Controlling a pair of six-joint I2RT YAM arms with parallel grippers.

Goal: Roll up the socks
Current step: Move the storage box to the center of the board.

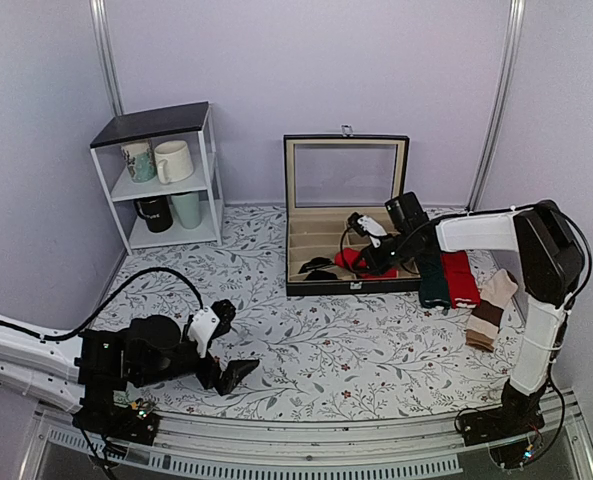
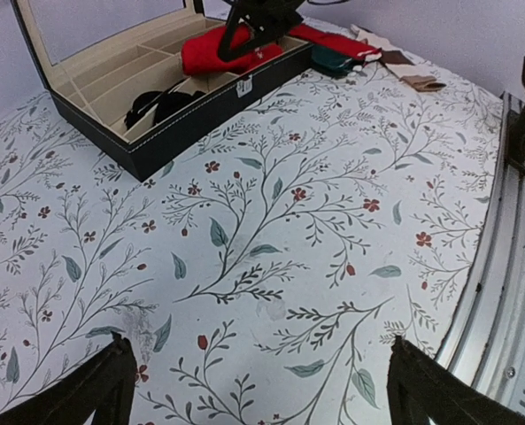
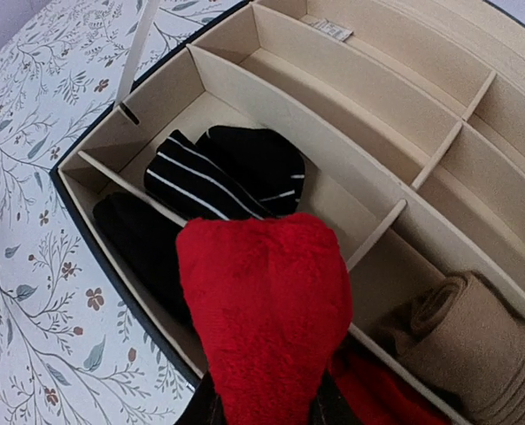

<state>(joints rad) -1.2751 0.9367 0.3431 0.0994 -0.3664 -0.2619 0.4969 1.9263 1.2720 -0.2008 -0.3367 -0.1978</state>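
from above, the right tool (image 1: 364,262) pinches the bright red knit rolled socks (image 1: 346,260) over the front of the black box with beige slots (image 1: 346,288); its tips are hard to see. the left tool (image 1: 230,345) hangs spread wide over the flowery tabletop (image 1: 316,350), well apart from them.

the left wrist view cuts off that tool's fingers (image 2: 111,381); the socks (image 2: 211,49) show far off at the box.

in the right wrist view the socks (image 3: 262,301) hide most of the right tool's fingers (image 3: 207,409).
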